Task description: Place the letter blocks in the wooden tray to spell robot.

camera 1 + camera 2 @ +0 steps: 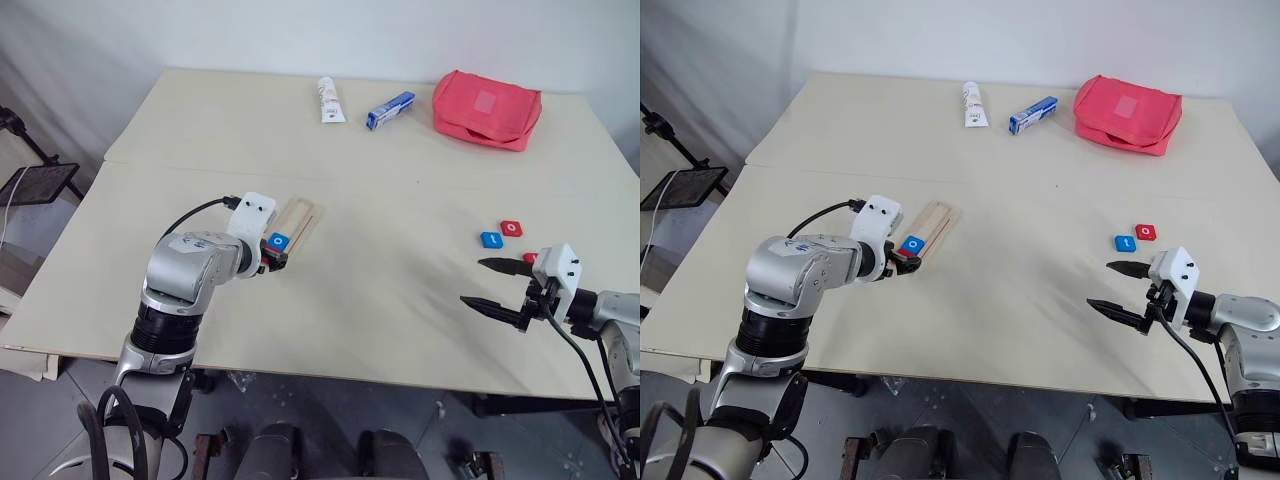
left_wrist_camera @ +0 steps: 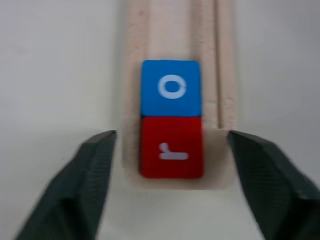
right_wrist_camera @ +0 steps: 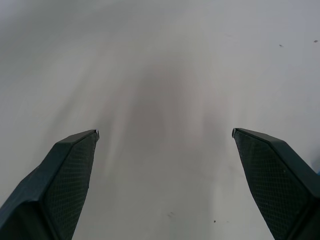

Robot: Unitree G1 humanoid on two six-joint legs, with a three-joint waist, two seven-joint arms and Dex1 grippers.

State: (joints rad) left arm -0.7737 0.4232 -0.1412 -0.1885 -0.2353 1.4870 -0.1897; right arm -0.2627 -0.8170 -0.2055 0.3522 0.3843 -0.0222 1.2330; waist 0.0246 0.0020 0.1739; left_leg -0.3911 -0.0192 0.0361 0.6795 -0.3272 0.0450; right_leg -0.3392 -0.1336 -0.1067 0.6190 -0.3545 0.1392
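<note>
Left claw: the left gripper (image 2: 172, 134) is spread wide, with a black finger (image 2: 92, 165) on either side of the tray's near end and nothing pinched between them.
Tray, place: the wooden tray (image 1: 300, 218) lies on the table (image 1: 350, 300) left of centre, its near end at the left gripper.
Tray, long axis: from the head views it runs away from the robot and leans a little to the right. In the left wrist view it runs straight along the line the gripper points.
Tiles in the tray: the red r tile (image 2: 171, 152) sits at the near end of the groove, and the blue o tile (image 2: 171, 87) touches it on the far side.
Letters: seen from the wrist, the r lies on its side.
View against view: the left wrist view makes the r plain, while from the head the gripper covers most of that tile and the blue o is the one that stands out.
Loose tiles: a blue t tile (image 1: 491, 240) and a red o tile (image 1: 511, 228) lie flat just beside each other on the right. Another red tile (image 1: 529, 258) peeks out behind the right gripper, and I can't read its letter.
Right claw: the right gripper (image 1: 471, 282) hangs over bare table with its fingers wide apart and nothing in them.
Far edge: a white tube (image 1: 330, 100), a blue-and-white box (image 1: 390, 110) and a red pouch (image 1: 487, 110).
</note>
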